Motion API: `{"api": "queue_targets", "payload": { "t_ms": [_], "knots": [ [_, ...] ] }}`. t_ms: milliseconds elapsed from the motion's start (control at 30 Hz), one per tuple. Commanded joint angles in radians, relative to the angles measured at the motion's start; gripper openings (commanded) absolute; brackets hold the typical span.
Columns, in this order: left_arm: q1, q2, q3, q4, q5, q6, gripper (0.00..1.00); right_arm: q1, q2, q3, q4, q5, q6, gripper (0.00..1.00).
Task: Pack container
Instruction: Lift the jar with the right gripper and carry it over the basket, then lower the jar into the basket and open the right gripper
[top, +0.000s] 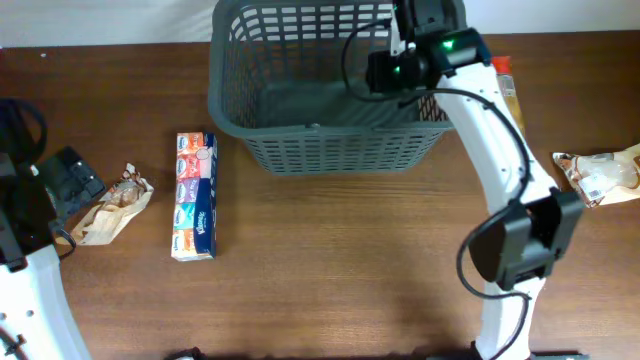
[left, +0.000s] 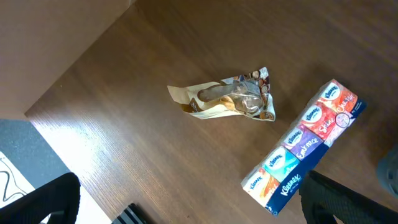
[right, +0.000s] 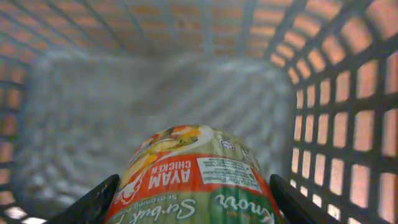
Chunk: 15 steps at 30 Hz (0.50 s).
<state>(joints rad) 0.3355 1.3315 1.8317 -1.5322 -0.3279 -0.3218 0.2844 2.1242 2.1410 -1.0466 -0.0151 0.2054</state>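
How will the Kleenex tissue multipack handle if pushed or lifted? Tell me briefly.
The Kleenex tissue multipack is probably light and squashy: small paper packs in film. Being a long row of packs, it may bend at the joins if gripped by one end. Lying flat, it should slide rather than roll.

Right wrist view: seasoning packet (right: 189, 180) and right gripper (right: 195, 206) cut off by the lower edge; container (right: 339, 124) walls blurred. Overhead view: that gripper's fingertips hidden beneath the right arm (top: 490, 130); orange packet (top: 510, 90) partly covered by it; clear wrapper (top: 603, 172) cropped at the right edge.
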Motion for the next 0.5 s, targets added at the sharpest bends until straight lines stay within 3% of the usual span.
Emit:
{"api": "queue_targets", "payload": {
  "t_ms": [0,467],
  "knots": [
    [0.007,0.004,0.002,-0.01,0.003,-0.01,0.99,0.004,0.045,0.011,-0.027,0.043,-0.007,0.04],
    [0.007,0.004,0.002,-0.018,0.003,-0.01,0.99,0.003,0.137,0.011,-0.164,0.073,-0.007,0.04]
  ]
}}
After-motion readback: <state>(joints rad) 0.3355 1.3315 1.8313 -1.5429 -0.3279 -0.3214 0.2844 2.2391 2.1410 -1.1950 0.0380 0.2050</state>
